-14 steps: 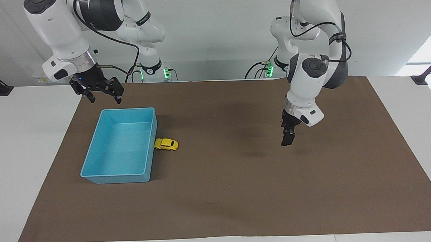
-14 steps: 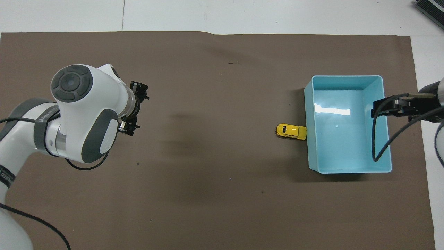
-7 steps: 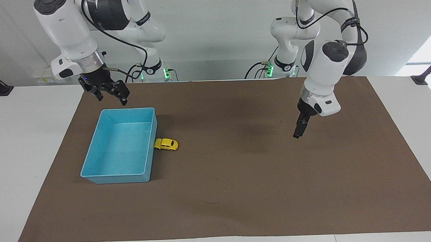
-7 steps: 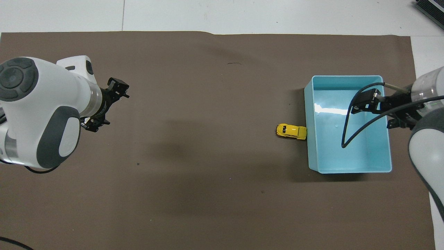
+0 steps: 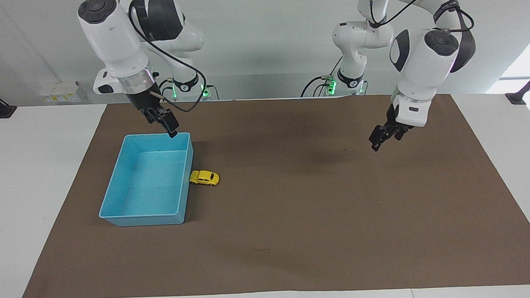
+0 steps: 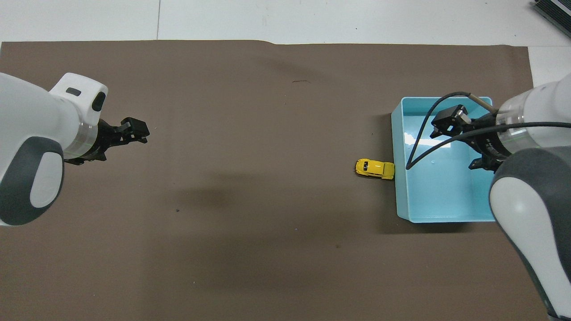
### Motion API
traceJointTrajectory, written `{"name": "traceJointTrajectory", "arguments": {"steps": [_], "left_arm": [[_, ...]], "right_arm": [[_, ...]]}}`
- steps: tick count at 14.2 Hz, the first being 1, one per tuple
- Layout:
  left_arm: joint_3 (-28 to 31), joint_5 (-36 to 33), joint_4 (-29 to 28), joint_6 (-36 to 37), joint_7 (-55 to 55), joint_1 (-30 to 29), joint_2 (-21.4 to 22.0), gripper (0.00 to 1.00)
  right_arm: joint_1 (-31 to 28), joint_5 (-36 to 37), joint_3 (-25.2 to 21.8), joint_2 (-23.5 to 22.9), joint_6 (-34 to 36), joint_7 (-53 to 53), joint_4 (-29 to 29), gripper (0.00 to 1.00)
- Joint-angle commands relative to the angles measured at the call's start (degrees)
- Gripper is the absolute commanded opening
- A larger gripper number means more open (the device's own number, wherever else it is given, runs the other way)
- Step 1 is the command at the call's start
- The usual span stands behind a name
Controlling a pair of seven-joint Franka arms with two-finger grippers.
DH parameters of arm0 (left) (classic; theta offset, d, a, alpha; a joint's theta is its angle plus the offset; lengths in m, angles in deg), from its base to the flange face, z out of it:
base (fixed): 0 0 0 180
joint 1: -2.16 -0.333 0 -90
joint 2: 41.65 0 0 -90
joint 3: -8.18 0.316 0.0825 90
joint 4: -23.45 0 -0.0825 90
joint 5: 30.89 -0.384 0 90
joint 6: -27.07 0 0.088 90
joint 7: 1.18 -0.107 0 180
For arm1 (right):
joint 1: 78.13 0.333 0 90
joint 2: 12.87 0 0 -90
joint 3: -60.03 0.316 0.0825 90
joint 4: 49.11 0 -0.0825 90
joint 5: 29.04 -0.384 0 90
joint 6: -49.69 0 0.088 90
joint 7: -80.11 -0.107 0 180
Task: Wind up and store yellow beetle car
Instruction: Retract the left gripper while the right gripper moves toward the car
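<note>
Both sets of fingers stand spread as wide as they go and hold nothing. The right gripper (image 5: 166, 123) hangs in the air over the blue bin (image 5: 116, 193), and the left gripper (image 5: 381, 138) hangs over bare brown mat (image 5: 320, 217) toward the left arm's end of the table, well apart from anything.

The yellow beetle car (image 5: 204, 177) sits on the mat on its wheels, just beside the bin's long wall toward the left arm's end, one end of it touching or all but touching that wall. The bin itself is empty, so the task looks to be at its start — the car is neither wound nor stored.

The step in hand, as I judge it, is the approach to the car, and the right gripper is the closer one. To do it well, come down from above with the fingers set across the car's narrow width, not its length, so the bin wall does not block a finger. The car is small and on wheels — close gently and squarely, or it may roll or squirt away.
</note>
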Motion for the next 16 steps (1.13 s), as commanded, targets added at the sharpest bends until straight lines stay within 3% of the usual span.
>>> {"name": "traceJointTrajectory", "arguments": {"steps": [1,6,16], "left_arm": [[-0.51,0.56,0.05,3.31,-13.46,-2.75,1.75,1.0],[-0.59,0.39,3.92,8.58,-27.28,-5.13,1.93,1.0],[-0.42,-0.14,17.8,22.03,-27.3,-5.13,2.02,1.0]], "right_arm": [[1.24,-1.39,0.3,-0.25,-4.37,-10.58,-2.49,1.0],[2.92,-1.39,0.3,-1.74,-7.28,-25.71,-4.69,1.0],[4.59,-1.39,0.3,-3.85,-16.15,-40.75,-11.98,1.0]]}}
